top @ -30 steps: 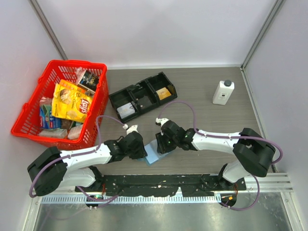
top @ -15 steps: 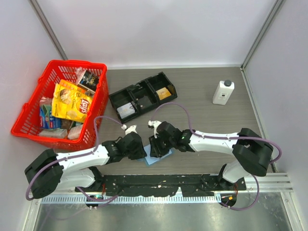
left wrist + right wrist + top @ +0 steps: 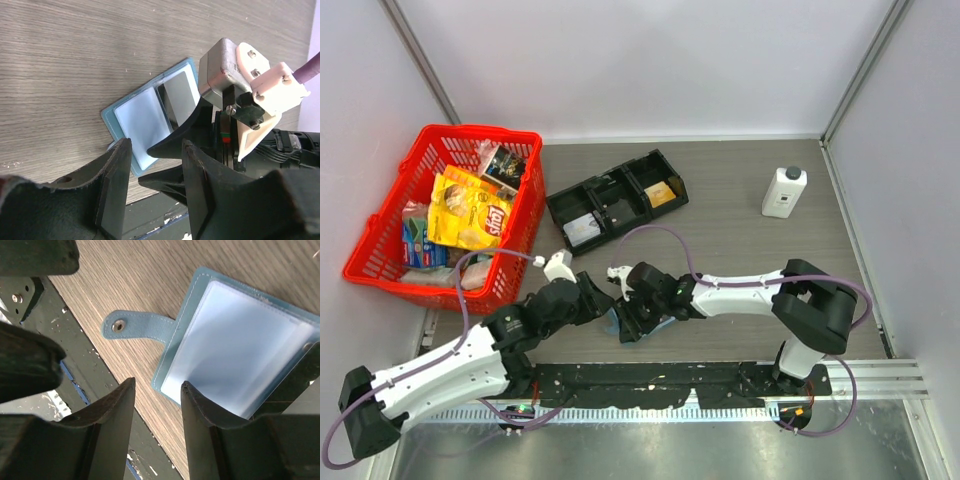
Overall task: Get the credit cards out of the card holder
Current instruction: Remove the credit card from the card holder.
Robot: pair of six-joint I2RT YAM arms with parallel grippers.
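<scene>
Grip note: card holder (image 3: 150, 125) lay unfolded on the table (image 3: 75, 60); left claw (image 3: 156, 150) and right claw (image 3: 157, 390) gaped, empty.
It looked light, floppy and slick: best pinned by one half, its credit cards (image 3: 142, 120) pinched by an edge.

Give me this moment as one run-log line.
card holder: open, flat on table | left gripper: open, empty | right gripper: open, empty, over it

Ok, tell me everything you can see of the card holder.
The card holder is a light-blue bifold with a stitched rim and clear plastic sleeves, with something pale showing through them. It lies open and flat on the table, close to the near edge. Its strap, ending in a metal snap, lies flat beside it. The right gripper hovers over it, open. One finger looks to rest near the outer edge, though contact is hard to confirm.
</scene>
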